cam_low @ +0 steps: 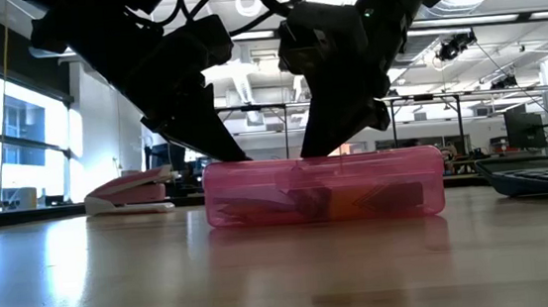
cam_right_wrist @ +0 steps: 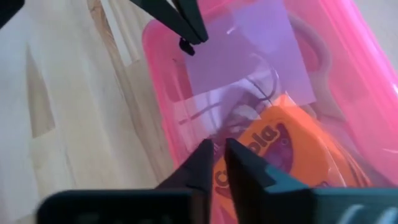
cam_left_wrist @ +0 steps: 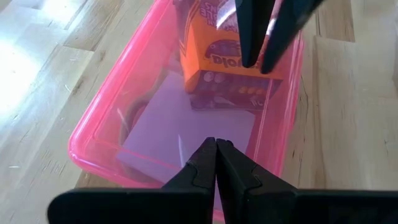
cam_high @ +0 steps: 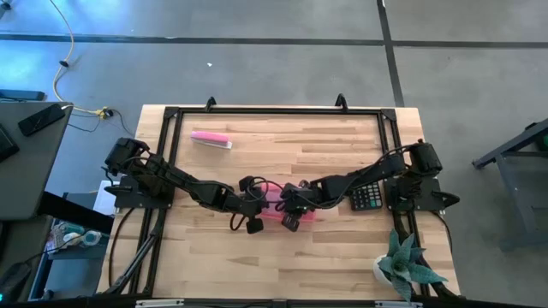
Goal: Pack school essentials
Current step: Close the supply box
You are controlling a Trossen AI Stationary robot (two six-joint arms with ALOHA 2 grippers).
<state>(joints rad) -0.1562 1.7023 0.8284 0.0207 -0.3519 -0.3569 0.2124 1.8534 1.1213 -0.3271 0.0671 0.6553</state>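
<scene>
A pink see-through case (cam_low: pixel 322 187) lies flat mid-table with its lid shut. Inside it are an orange crayon box (cam_left_wrist: pixel 227 74), a pale purple note pad (cam_left_wrist: pixel 180 134) and a curved scissors handle (cam_right_wrist: pixel 318 55). The crayon box lies tilted on the pad. My right gripper (cam_right_wrist: pixel 217 163) reaches down to the case's lid and is nearly shut above the crayon box. My left gripper (cam_left_wrist: pixel 216 167) is shut, with nothing between its fingers. Its tips stand at the case's left end wall (cam_left_wrist: pixel 124 165). My right gripper has its two fingers over the crayon box, above the lid, with only a narrow gap left between them. The fingers (cam_left_wrist: pixel 252 37) come slanting down from the table's right. The box sits tilted inside the case, its lower part on the note pad. My left gripper's shut tips are at the case's left end rim (cam_low: pixel 223 164), slanting down from the table's left; whether they press on it I cannot tell.
A pink oblong bar (cam_high: pixel 211 139) lies at the far left of the table. A black calculator (cam_high: pixel 366 197) lies just right of the case, under my right arm. A potted plant (cam_high: pixel 407 267) stands at the near right corner. A black frame (cam_high: pixel 274 111) borders the table.
</scene>
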